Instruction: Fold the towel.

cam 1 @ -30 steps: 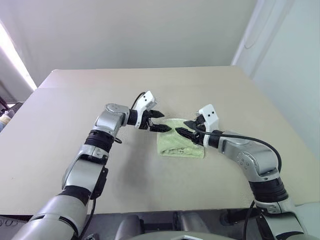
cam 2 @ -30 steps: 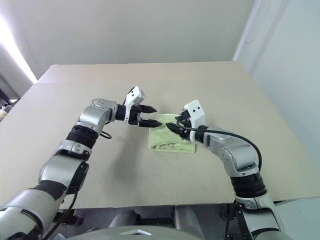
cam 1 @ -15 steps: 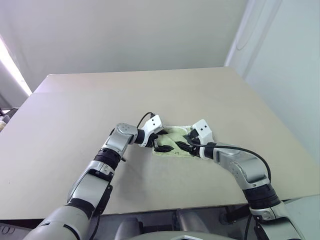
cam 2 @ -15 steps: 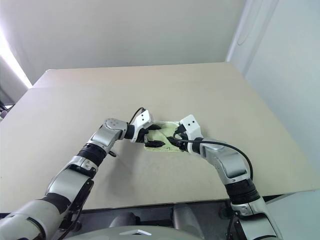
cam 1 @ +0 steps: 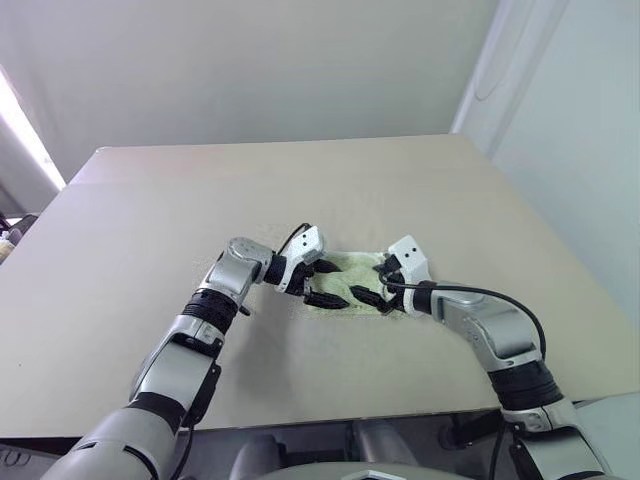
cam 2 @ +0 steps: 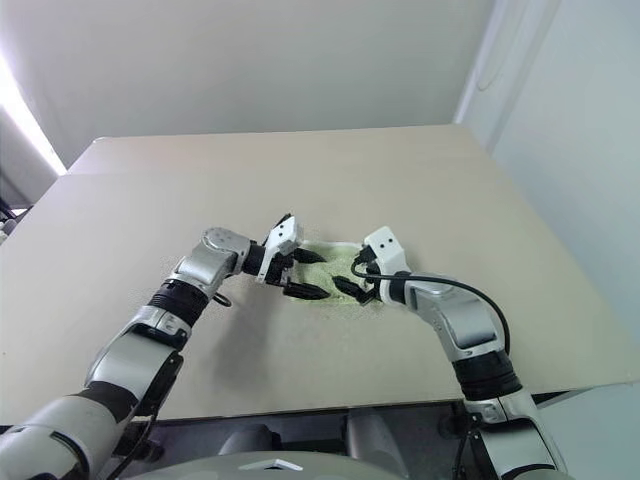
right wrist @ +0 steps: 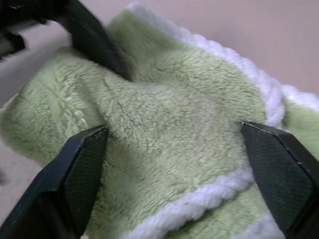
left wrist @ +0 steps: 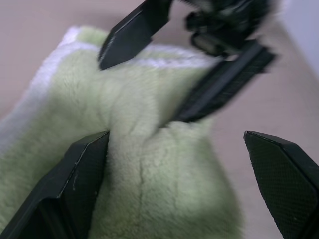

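The towel (cam 1: pixel 352 272) is a small light yellow-green cloth with white edging, lying bunched on the tan table (cam 1: pixel 150 220) near its middle. My left gripper (cam 1: pixel 328 284) comes in from the towel's left side, open, one finger low over the cloth and the other at its near edge. My right gripper (cam 1: pixel 376 284) comes in from the right, open, its fingers down at the towel's right end. In the left wrist view the towel (left wrist: pixel 149 154) lies between my wide-spread fingers (left wrist: pixel 75 189), with the right gripper's fingers across from them. The right wrist view shows the towel (right wrist: pixel 169 124) between that gripper's spread fingers (right wrist: pixel 75 169).
The table's front edge (cam 1: pixel 300 420) runs close below my arms. A pale wall (cam 1: pixel 560 120) stands beyond the table's right side. Bare tabletop stretches to the left and behind the towel.
The camera view has shifted. Both grippers have sunk onto the towel, the left one also drawing back a little. The right gripper's fingers have spread wider.
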`<move>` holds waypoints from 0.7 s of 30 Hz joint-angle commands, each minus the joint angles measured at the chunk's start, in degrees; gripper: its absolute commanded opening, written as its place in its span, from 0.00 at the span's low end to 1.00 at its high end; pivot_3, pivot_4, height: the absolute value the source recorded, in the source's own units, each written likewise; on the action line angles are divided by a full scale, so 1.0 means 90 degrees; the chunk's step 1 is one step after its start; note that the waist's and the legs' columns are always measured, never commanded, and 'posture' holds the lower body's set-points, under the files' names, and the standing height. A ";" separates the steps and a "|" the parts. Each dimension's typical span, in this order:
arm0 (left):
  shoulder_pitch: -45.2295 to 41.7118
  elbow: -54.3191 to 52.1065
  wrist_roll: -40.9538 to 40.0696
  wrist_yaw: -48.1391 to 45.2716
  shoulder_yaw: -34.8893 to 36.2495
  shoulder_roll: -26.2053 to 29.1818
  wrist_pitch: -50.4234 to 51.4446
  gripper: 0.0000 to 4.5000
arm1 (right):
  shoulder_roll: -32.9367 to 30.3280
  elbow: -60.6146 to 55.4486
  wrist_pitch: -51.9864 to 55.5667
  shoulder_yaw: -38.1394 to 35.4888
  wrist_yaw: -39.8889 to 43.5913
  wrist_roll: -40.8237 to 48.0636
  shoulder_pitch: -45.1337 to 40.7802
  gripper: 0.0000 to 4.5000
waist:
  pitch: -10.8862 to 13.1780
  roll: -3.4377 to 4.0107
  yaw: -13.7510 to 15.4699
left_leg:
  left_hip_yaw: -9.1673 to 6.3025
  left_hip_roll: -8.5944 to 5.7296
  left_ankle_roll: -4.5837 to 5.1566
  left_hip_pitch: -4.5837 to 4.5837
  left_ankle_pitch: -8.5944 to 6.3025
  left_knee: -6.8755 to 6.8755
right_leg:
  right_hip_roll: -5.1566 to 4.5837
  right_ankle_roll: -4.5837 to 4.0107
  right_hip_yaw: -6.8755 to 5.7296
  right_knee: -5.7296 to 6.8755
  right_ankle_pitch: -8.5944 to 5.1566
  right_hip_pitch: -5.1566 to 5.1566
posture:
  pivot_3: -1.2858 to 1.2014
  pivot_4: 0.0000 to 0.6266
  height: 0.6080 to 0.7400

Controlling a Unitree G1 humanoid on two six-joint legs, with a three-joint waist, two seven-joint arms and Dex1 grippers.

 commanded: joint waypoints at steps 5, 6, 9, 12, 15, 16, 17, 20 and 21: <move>-0.0513 -0.0204 -0.0103 -0.0518 0.0191 0.0822 0.0073 1.00 | -0.0695 -0.1494 0.0425 -0.1007 0.0370 0.0686 -0.0374 0.99 | 0.0002 0.0001 -0.0008 | -0.0001 0.0001 0.0000 0.0002 0.0000 -0.0006 | 0.0002 0.0000 -0.0001 0.0001 -0.0002 -0.0007 | 0.52 0.00 0.79; -0.0557 -0.0157 -0.0093 -0.0521 0.0234 0.0932 0.0069 1.00 | -0.0888 -0.1729 0.0397 -0.0896 0.0560 0.0694 -0.0348 0.99 | 0.0003 0.0001 -0.0005 | -0.0001 0.0001 0.0000 0.0003 0.0000 -0.0010 | 0.0002 -0.0001 -0.0001 0.0000 -0.0002 -0.0007 | 0.52 0.00 0.79; -0.0569 -0.0327 -0.0181 -0.0648 0.0366 0.1359 0.0231 1.00 | -0.1543 -0.2249 0.0069 -0.0105 0.1135 0.0313 -0.0238 0.99 | 0.0005 0.0003 -0.0012 | 0.0000 0.0003 0.0000 0.0002 0.0000 -0.0015 | 0.0002 0.0000 -0.0003 -0.0005 -0.0004 -0.0010 | 0.52 0.00 0.79; -0.0263 -0.1168 -0.0655 -0.1136 0.0641 0.1903 0.0447 1.00 | -0.1943 -0.2275 -0.0273 0.0714 0.1488 -0.0191 -0.0265 0.99 | 0.0010 -0.0002 -0.0030 | 0.0002 0.0005 0.0000 -0.0001 -0.0001 -0.0019 | 0.0002 -0.0001 -0.0003 -0.0010 -0.0005 -0.0015 | 0.52 0.00 0.79; 0.0099 -0.2040 -0.1445 -0.1312 0.0964 0.2342 0.0897 1.00 | -0.2074 -0.2144 -0.0668 0.1225 0.1743 -0.0547 -0.0231 0.99 | 0.0011 -0.0001 -0.0004 | 0.0006 0.0009 0.0000 -0.0007 -0.0001 -0.0022 | 0.0000 0.0000 -0.0003 -0.0011 -0.0009 -0.0022 | 0.52 0.00 0.79; 0.0196 -0.2298 -0.1565 -0.1300 0.1067 0.2431 0.1039 1.00 | -0.2025 -0.2055 -0.0749 0.1332 0.1732 -0.0660 -0.0263 0.99 | 0.0011 -0.0001 0.0001 | 0.0006 0.0008 0.0000 -0.0008 -0.0001 -0.0021 | -0.0001 0.0000 -0.0003 -0.0011 -0.0010 -0.0022 | 0.52 0.00 0.79; 0.0315 -0.2539 -0.1632 -0.1290 0.1139 0.2530 0.1091 1.00 | -0.1983 -0.1957 -0.0819 0.1444 0.1728 -0.0781 -0.0305 0.99 | 0.0011 -0.0001 0.0009 | 0.0007 0.0008 0.0000 -0.0009 -0.0001 -0.0021 | -0.0001 0.0001 -0.0003 -0.0012 -0.0010 -0.0022 | 0.52 0.00 0.79; 0.0692 -0.3264 -0.1995 -0.1309 0.1131 0.3006 0.1356 1.00 | -0.1833 -0.1666 -0.1096 0.1709 0.1690 -0.1146 -0.0395 0.99 | 0.0012 -0.0003 0.0003 | 0.0008 0.0007 0.0000 -0.0007 -0.0001 -0.0016 | -0.0004 0.0002 -0.0003 -0.0011 -0.0010 -0.0020 | 0.52 0.00 0.79; 0.0770 -0.3440 -0.2074 -0.1312 0.1128 0.3113 0.1497 1.00 | -0.1748 -0.1583 -0.1169 0.1722 0.1649 -0.1211 -0.0409 0.99 | 0.0014 -0.0006 0.0000 | 0.0009 0.0007 0.0000 -0.0007 -0.0001 -0.0016 | -0.0003 0.0002 -0.0002 -0.0011 -0.0010 -0.0020 | 0.52 0.00 0.79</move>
